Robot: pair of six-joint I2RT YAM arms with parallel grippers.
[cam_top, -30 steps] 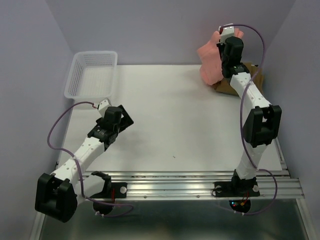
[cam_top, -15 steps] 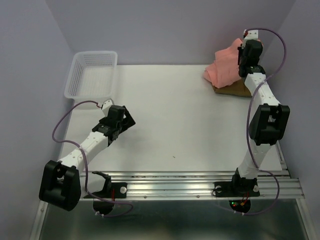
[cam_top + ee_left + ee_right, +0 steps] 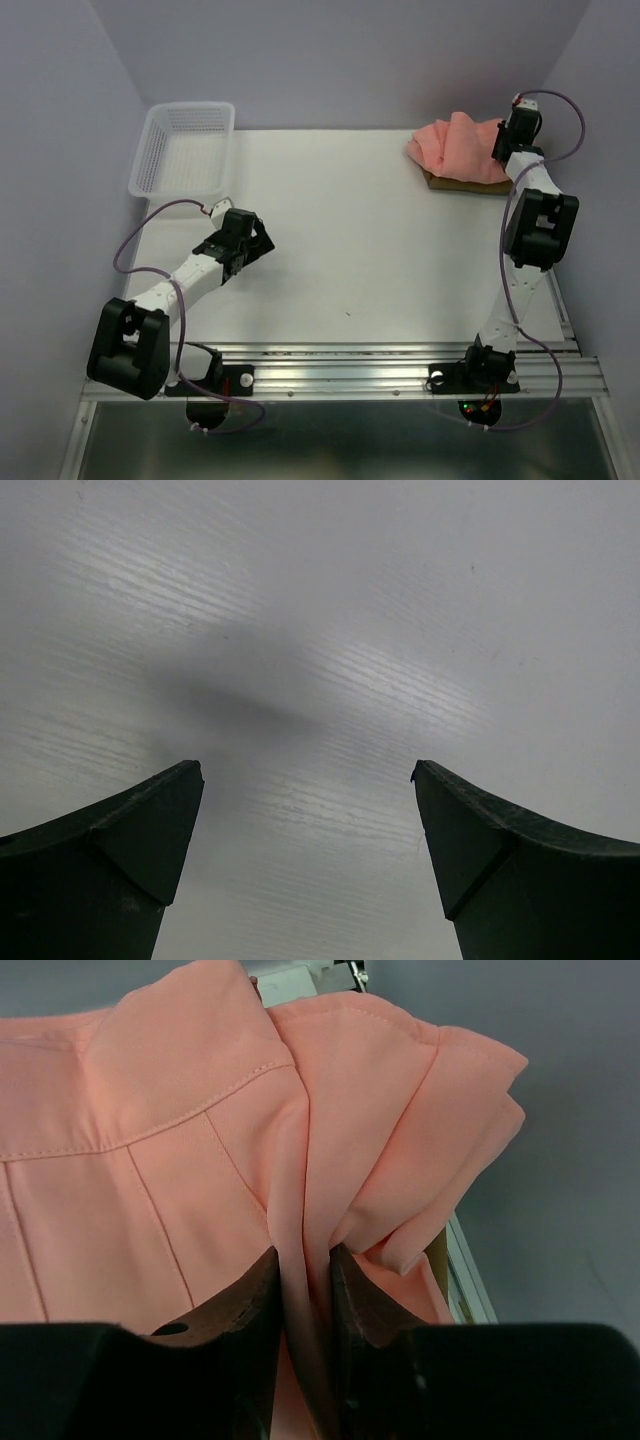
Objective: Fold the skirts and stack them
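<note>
A salmon-pink skirt [image 3: 458, 146] lies folded over a tan-brown skirt [image 3: 462, 183] at the table's far right corner. My right gripper [image 3: 503, 140] sits at the pink skirt's right edge. In the right wrist view its jaws [image 3: 304, 1260] pinch a bunched fold of the pink cloth [image 3: 190, 1140] between them. My left gripper [image 3: 255, 243] hangs over bare table on the left. The left wrist view shows its fingers [image 3: 140, 830] spread wide, with only the white surface between them. No grey skirt is in view.
A white lattice basket [image 3: 184, 148] stands at the far left of the table. A metal rail [image 3: 380, 365] runs along the near edge, and grey walls close in on the left, back and right.
My right arm has swung right and down, laying the pink skirt flatter over the tan one. The left arm has sunk slightly toward the table.
</note>
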